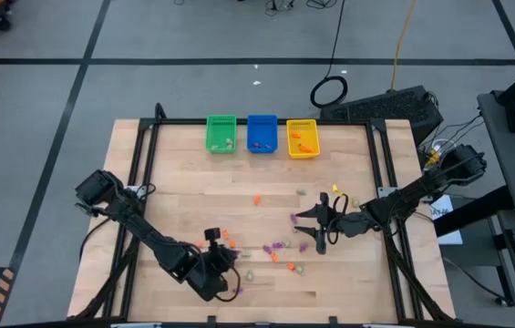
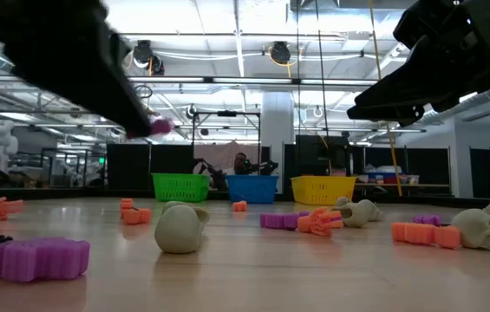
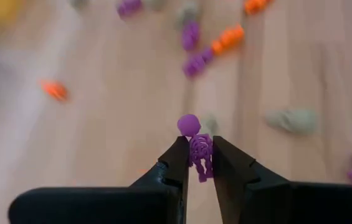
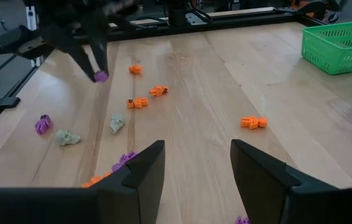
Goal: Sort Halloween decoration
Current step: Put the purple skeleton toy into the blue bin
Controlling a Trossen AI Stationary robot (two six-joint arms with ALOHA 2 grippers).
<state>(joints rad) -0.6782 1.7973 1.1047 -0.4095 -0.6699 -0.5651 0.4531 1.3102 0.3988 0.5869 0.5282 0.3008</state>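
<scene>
item: purple skeleton (image 3: pixel 197 149), pinched in left gripper (image 3: pixel 199 163) jaws, lifted off counter (image 1: pixel 184 210). right gripper (image 4: pixel 197 163): jaws wide, empty. next: carry to a bin (image 1: pixel 262 134).

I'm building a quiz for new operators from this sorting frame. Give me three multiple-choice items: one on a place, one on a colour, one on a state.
1. Where do the three bins stand on the table?
A. In a row at the far edge
B. Stacked at the near edge
C. Scattered among the trinkets

2. What colour is the skeleton figure in the left hand?
A. Orange
B. Purple
C. Beige

3. How is the right hand?
A. Shut on a skull
B. Open and empty
C. Resting inside a bin

Key:
1 A: the green bin, blue bin and yellow bin sit side by side along the far edge.
2 B: the left hand pinches a purple skeleton figure.
3 B: the right hand shows spread fingers with nothing between them.
</scene>
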